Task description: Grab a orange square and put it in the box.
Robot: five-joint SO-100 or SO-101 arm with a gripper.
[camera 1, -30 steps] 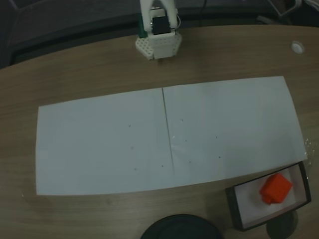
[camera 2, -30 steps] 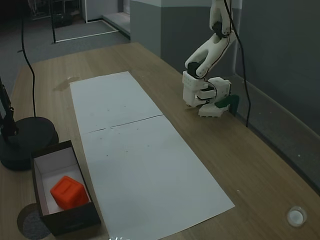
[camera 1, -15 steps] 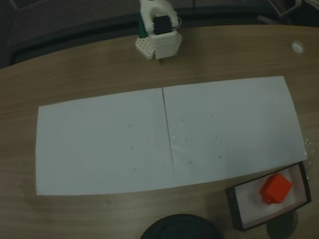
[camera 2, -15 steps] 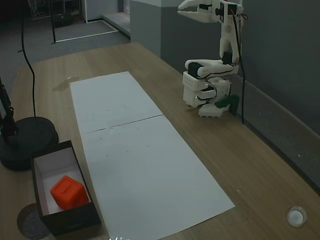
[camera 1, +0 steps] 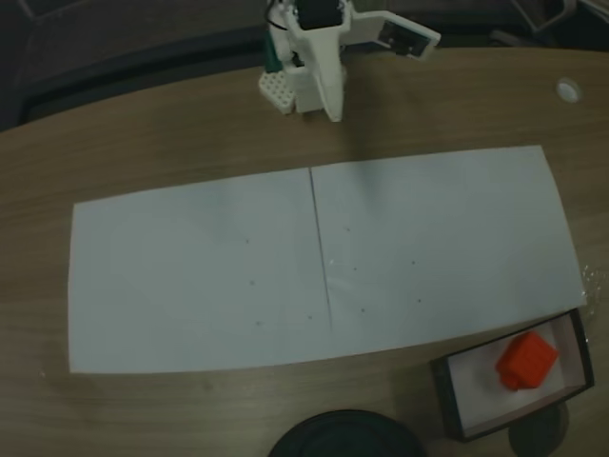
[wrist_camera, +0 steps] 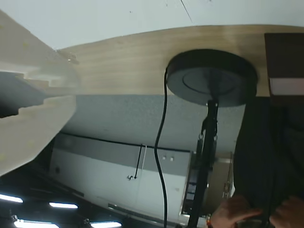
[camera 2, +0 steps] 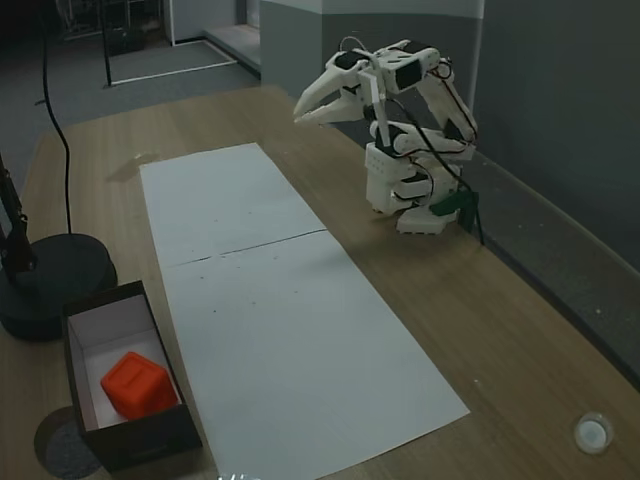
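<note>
From the empty, closed gripper [camera 2: 305, 112], the orange square [camera 2: 138, 384] lay well apart toward seven o'clock, already inside the box [camera 2: 152, 437].

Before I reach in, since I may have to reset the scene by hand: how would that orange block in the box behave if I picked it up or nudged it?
The orange block looks solid with flat faces, so it should stay stiff and slide rather than roll. Its rounded corners might let it tip if nudged. It sits tilted in the box, so it may settle when touched.
</note>
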